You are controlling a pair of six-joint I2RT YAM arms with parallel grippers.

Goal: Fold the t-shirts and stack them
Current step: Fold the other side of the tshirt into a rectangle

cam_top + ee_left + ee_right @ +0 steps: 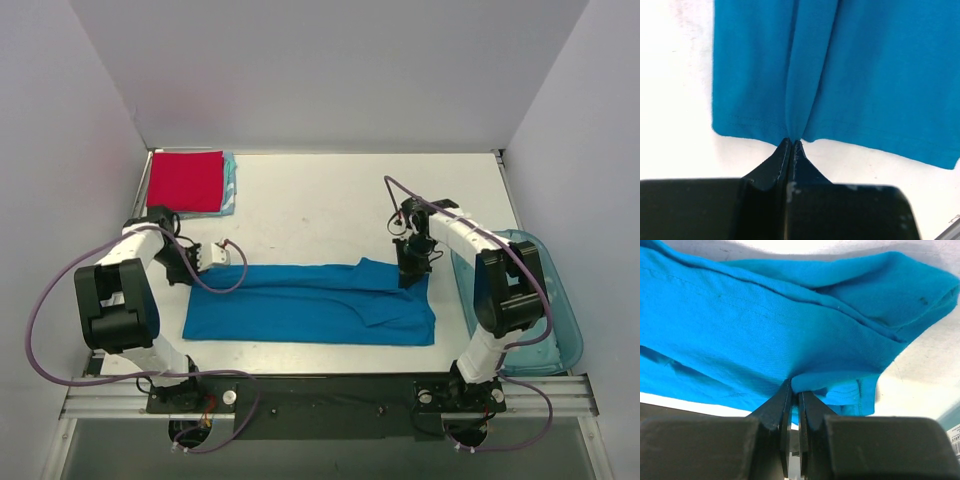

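Note:
A bright blue t-shirt [310,303] lies folded into a long strip across the near half of the table. My left gripper [196,270] is shut on its left hem; in the left wrist view the cloth [840,75] puckers into the closed tips [791,142]. My right gripper [412,272] is shut on the shirt's right end, with the cloth [765,325] bunched between the tips [795,387]. A folded red t-shirt [185,181] lies on a folded light teal one [230,183] at the far left corner.
A translucent blue plastic bin [545,300] stands on the table at its right edge, beside the right arm. White walls close in the far side and both sides of the table [330,200].

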